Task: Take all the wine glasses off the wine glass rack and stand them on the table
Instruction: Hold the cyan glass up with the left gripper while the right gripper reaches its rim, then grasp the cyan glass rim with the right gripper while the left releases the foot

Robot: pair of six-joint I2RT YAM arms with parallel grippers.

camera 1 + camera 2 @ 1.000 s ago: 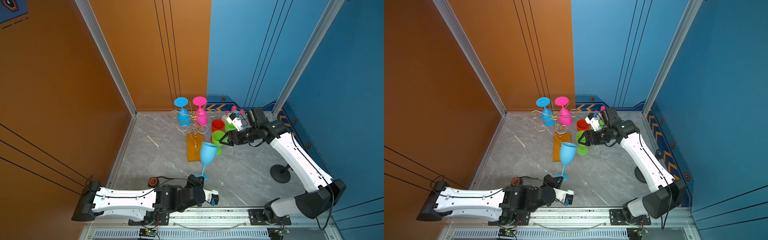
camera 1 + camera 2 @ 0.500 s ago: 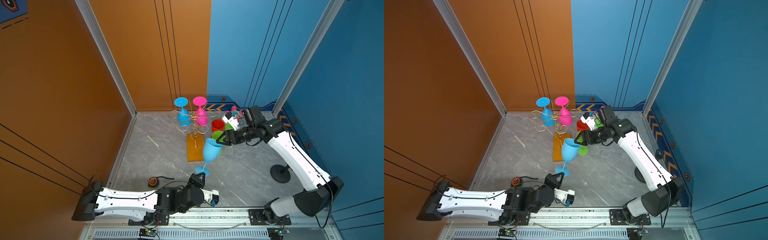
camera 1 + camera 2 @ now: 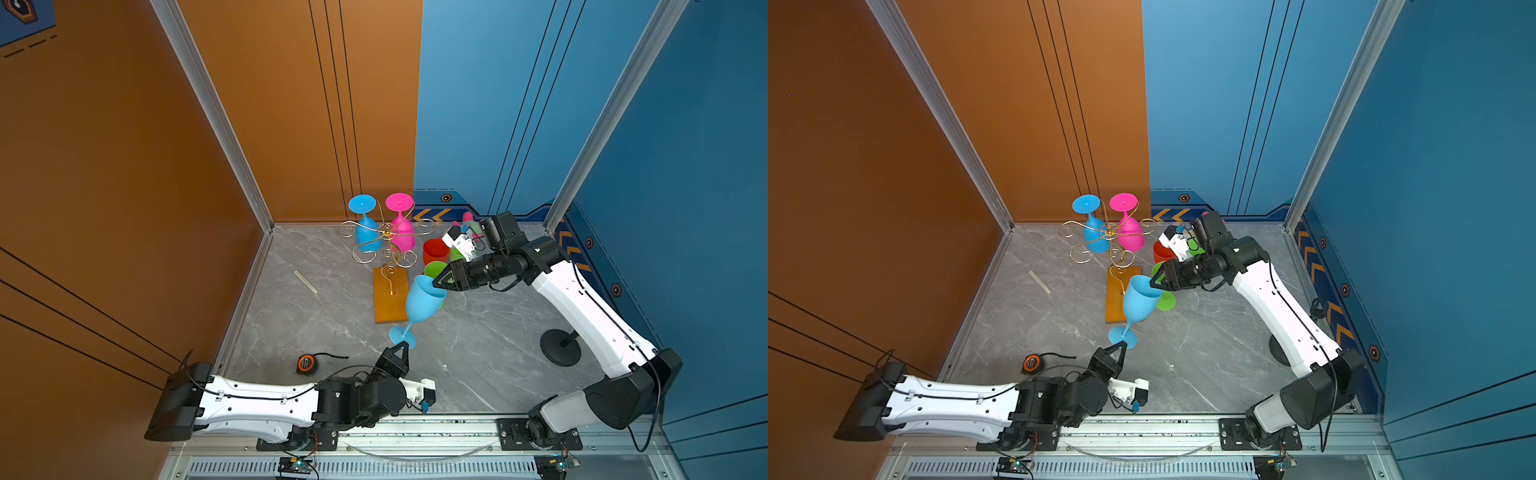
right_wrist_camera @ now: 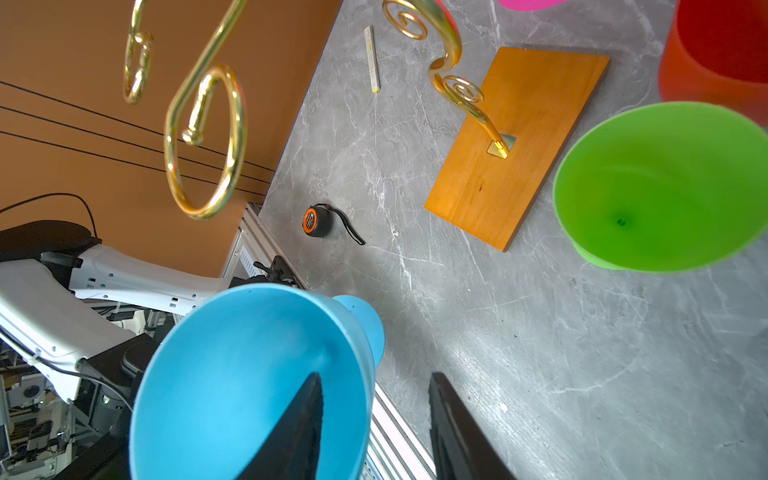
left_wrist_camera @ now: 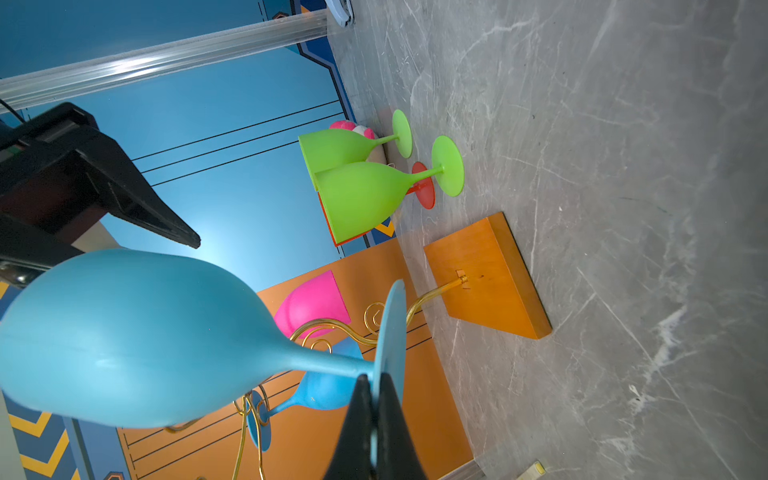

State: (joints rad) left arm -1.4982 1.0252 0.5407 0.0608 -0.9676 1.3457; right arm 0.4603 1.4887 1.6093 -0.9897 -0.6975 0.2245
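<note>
The gold wire wine glass rack (image 3: 386,237) stands on its orange wooden base (image 3: 384,291) (image 4: 515,137), and a blue glass (image 3: 368,237) and a pink glass (image 3: 402,237) hang upside down from it. Off the rack, a light blue wine glass (image 3: 424,301) (image 3: 1140,301) (image 5: 124,336) is tilted above the floor. My left gripper (image 3: 402,345) (image 5: 374,386) is shut on the edge of its foot. My right gripper (image 3: 436,282) (image 4: 376,376) straddles its rim. One finger is inside the bowl (image 4: 249,374), the other is outside and apart from the rim, so the jaws are open.
Two green glasses (image 3: 434,269) (image 5: 361,195) and a red one (image 3: 434,249) stand upright right of the rack, behind my right gripper. An orange tape measure (image 3: 306,363) lies near the front left, a pale stick (image 3: 305,281) near the left wall, and a black round stand (image 3: 559,347) at the right.
My left gripper has lifted and tilted the light blue glass toward the back right. My right gripper has reached its rim, one finger entering the bowl, and its jaws have narrowed.
</note>
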